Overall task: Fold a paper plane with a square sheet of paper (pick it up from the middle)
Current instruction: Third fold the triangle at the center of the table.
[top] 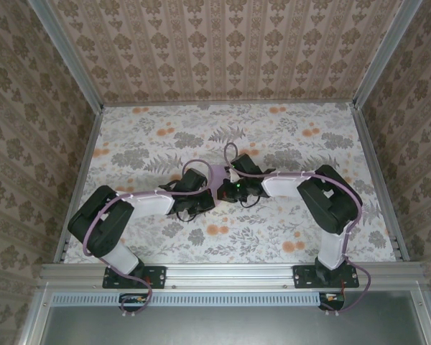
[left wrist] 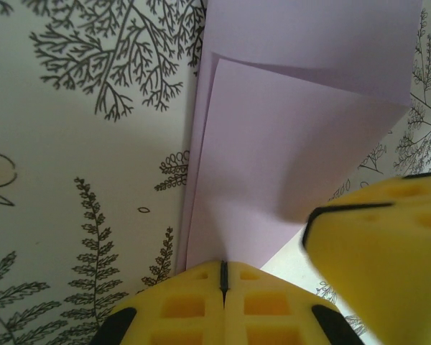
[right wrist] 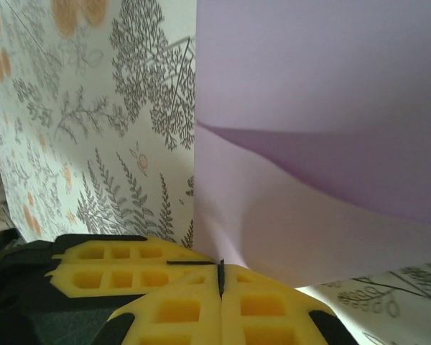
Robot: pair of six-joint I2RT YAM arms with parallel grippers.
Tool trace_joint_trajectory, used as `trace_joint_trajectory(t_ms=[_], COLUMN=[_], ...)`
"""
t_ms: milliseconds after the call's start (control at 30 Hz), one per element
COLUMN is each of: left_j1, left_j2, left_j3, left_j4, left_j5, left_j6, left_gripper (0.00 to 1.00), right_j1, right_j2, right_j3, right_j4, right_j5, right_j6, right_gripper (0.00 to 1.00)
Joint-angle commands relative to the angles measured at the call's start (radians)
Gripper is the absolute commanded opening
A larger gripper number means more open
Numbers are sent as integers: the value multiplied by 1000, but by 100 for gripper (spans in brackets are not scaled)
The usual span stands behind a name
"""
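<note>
The paper (left wrist: 294, 158) lies mid-counter (top: 309, 144) between the arms, doubled over loosely, its fold not yet flat. The left pincer (left wrist: 223, 277) and right pincer (right wrist: 220, 277) are each clamped on its edge. This looks like an early fold, with the nose and wings seemingly left to do.

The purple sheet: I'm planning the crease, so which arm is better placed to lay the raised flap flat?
Probably left. The left gripper is shut on the sheet, its raised layer's edges nearly aligned ahead. The right gripper pinches too, but it bows there.
</note>
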Motion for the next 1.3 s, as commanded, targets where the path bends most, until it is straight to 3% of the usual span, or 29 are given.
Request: trace_joint_trajectory(t_ms=[0, 300, 600, 700, 933, 1267], left_j1=[6, 5, 29, 39, 47, 54], left_j2=[56, 67, 60, 52, 43, 34], left_j3=[-16, -4, -26, -14, 15, 20], left_j4=[-96, -168, -185, -188, -199, -202], left_j5=[-29, -38, -37, -35, -29, -15], left_j6=[-3, -7, 2, 26, 84, 105], left_gripper=[0, 0, 0, 0, 0, 0], right_j1=[0, -41, -208, -234, -166, -63], right_j2=[40, 80, 97, 37, -75, 58], right_j3=[31, 78, 98, 105, 60, 67], right_j4=[-45, -101, -116, -132, -120, -9], right_j5=[-2, 24, 18, 43, 32, -51], right_j6=[-23, -87, -182, -212, -188, -44], right_gripper=[0, 0, 1, 1, 0, 0])
